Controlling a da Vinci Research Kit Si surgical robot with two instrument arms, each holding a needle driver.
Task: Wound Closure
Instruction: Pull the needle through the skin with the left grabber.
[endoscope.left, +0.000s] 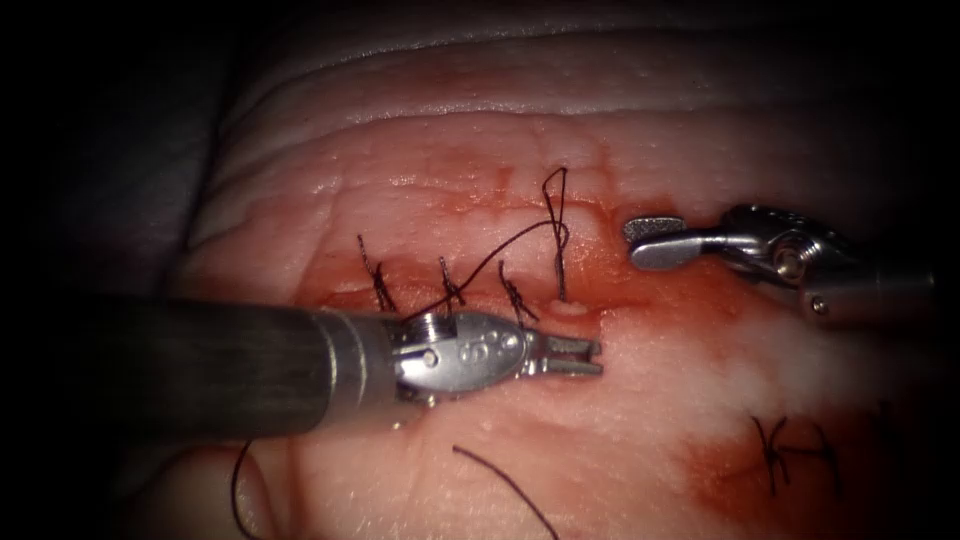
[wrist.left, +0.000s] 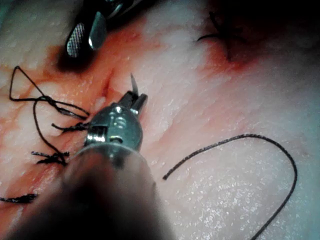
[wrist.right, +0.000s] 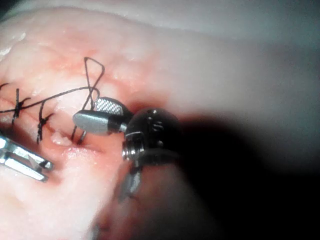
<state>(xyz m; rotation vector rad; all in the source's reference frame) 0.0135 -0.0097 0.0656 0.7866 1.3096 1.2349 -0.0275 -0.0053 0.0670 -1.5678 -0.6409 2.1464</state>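
Tissue (endoscope.left: 620, 400) lies wide under both tools, wet with red fluid (endoscope.left: 690, 290) about the middle and again toward 4 o'clock. The cut (endoscope.left: 440, 300) runs across centre, drawn together by three dark stitches (endoscope.left: 450, 285) with short upright ends.

Left tool (endoscope.left: 590, 356) comes in from 9 o'clock, tips just past centre and low over the tissue. Its jaws are pressed nearly together. In the left wrist view a thin pale sliver stands out from between them: the needle (wrist.left: 134, 84), by its look. Which part of its curve is pinched, cannot tell. It is clear of the tissue.

Right tool (endoscope.left: 645, 240) comes in from 3 o'clock and hovers off the right end of the stitch row. Jaws spread, ribbed pad (wrist.right: 107, 105) showing, holding nothing.

Thread (endoscope.left: 500, 255) rises from the tissue at the last stitch point, makes a narrow standing loop toward 12 o'clock, then slants down to the left tool's wrist.

A loose cut end of thread (endoscope.left: 500, 485) lies at 6 o'clock. An older dark stitch (endoscope.left: 780, 455) sits at 4 o'clock.
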